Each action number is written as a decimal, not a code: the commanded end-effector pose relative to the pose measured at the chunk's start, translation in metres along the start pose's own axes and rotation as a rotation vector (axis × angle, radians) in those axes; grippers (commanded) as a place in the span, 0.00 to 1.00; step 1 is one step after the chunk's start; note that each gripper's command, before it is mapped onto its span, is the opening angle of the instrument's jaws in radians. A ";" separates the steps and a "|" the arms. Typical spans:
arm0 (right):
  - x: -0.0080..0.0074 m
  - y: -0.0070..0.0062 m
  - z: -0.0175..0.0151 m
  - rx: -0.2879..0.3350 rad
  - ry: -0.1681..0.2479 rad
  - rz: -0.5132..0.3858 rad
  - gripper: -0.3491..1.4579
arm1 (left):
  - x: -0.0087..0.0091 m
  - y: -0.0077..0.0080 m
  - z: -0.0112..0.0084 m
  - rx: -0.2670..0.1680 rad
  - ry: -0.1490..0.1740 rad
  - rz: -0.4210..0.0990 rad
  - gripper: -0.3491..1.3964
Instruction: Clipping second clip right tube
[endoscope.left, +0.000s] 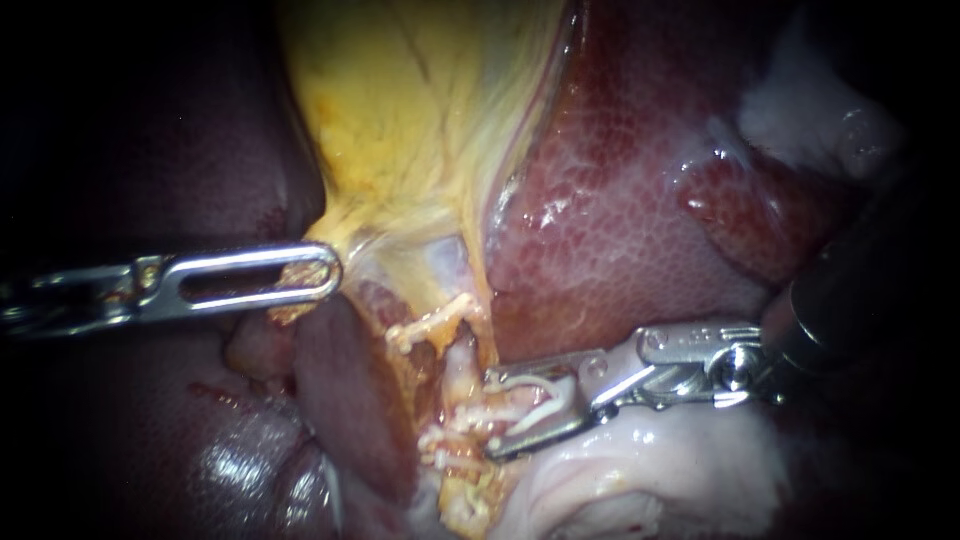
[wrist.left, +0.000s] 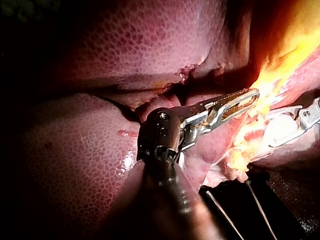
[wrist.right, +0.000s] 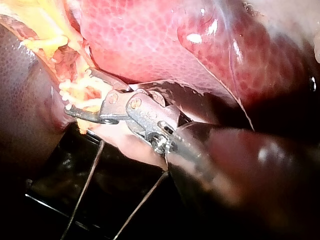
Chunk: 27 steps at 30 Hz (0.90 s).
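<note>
My left instrument (endoscope.left: 325, 272) comes in from the left, its slotted jaws shut on the yellowish lower end of the gallbladder (endoscope.left: 400, 110). In the left wrist view the same jaws (wrist.left: 250, 97) pinch yellow tissue. My right instrument (endoscope.left: 492, 412) comes in from the right, its jaws standing apart with a white clip (endoscope.left: 535, 395) held between them. The jaw tips reach a pale tube (endoscope.left: 462, 365) running down from the gallbladder; I cannot tell whether they straddle it. In the right wrist view, the jaw tips show in front of frayed yellow-white tissue.
Dark red liver (endoscope.left: 620, 200) lies to the right and left of the gallbladder. Pale whitish tissue (endoscope.left: 640, 470) sits under the right instrument's shaft. Frayed whitish shreds (endoscope.left: 435, 325) cling around the tube. Two thin threads (wrist.right: 85, 185) hang under the right instrument.
</note>
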 end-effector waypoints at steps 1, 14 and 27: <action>0.0000 0.0000 0.0000 -0.001 0.000 0.001 0.51 | 0.0000 0.0000 0.0000 0.002 0.001 0.000 0.00; 0.0005 -0.0008 -0.0020 0.004 0.001 0.005 0.51 | -0.0009 -0.0004 -0.0013 0.002 -0.001 0.000 0.00; 0.0022 0.0001 -0.0052 -0.042 0.022 0.026 0.51 | -0.0009 -0.0007 -0.0016 0.003 -0.004 -0.001 0.00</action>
